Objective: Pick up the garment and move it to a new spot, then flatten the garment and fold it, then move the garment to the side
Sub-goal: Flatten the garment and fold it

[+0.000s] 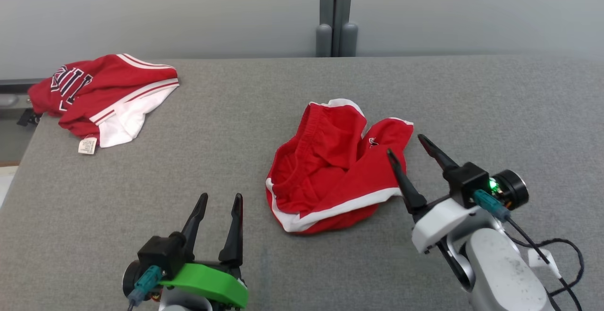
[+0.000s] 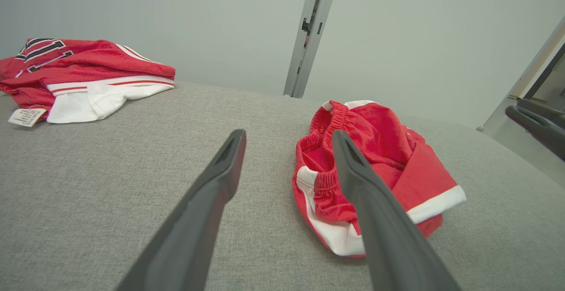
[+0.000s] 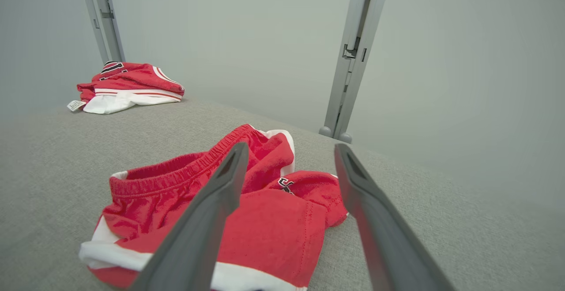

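A: As the head view is being read, what is showing?
B: The red shorts [image 1: 335,169] are lying crumpled in the middle of the table [image 1: 236,103]. The left gripper [image 1: 221,196] and the right gripper [image 1: 405,144] are being held spread, pinching nothing, the latter at the shorts' right edge. A jersey [image 1: 104,94] is lying at the far left edge.
A: Left wrist?
B: Bare table is being shown between the garments.
A: Right wrist?
B: A post [image 3: 101,17] is being shown behind the jersey.

The left gripper [image 1: 221,196] has dark tapered fingers [image 1: 233,235] on a green mount [image 1: 207,283]; the right gripper [image 1: 405,144] has a white mount [image 1: 439,221] and black cables [image 1: 566,244].
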Motion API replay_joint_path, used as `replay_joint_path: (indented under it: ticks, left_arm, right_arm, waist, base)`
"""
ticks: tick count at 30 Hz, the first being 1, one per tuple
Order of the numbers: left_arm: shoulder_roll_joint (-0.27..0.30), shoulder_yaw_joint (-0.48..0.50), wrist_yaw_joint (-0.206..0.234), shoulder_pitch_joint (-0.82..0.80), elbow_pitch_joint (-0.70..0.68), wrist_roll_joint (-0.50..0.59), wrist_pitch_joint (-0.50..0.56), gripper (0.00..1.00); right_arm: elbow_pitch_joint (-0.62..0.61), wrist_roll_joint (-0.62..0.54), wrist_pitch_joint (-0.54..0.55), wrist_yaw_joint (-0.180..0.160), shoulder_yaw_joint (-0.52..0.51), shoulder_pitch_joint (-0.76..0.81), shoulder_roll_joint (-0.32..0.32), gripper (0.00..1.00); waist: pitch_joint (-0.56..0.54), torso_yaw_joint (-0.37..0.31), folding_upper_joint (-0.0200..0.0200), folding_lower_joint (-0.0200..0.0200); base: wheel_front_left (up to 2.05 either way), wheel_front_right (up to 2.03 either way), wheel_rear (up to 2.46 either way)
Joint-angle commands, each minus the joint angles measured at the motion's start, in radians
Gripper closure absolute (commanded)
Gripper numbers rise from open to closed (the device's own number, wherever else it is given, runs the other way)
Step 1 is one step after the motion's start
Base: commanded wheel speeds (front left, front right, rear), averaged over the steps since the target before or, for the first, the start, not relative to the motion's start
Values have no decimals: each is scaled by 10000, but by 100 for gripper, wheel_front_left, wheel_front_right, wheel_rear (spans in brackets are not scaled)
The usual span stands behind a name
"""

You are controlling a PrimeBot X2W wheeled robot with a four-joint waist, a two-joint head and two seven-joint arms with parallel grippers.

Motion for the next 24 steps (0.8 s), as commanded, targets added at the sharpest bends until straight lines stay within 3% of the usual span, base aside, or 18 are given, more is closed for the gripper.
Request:
replay_joint_path:
  ticks: [1,11,24]
  left_arm:
    - [23,29,-44,155,38,8,-2,0]
    - [25,345,40,706,-51,-187,-2,0]
    - [23,724,93,1119,-191,-140,-2,0]
  right_arm:
    - [-224,-11,-46,-10,-335,371,-30,0]
    - [-1342,501,-47,-10,-2048,2026,-30,0]
    - [-1577,1088,-48,-10,-2362,3028,-29,0]
  waist:
    - [-96,-82,0,0]
    - [-227,-240,0,0]
    - [-307,-298,0,0]
  base:
    - [0,0,0]
    - [0,0,0]
    - [0,0,0]
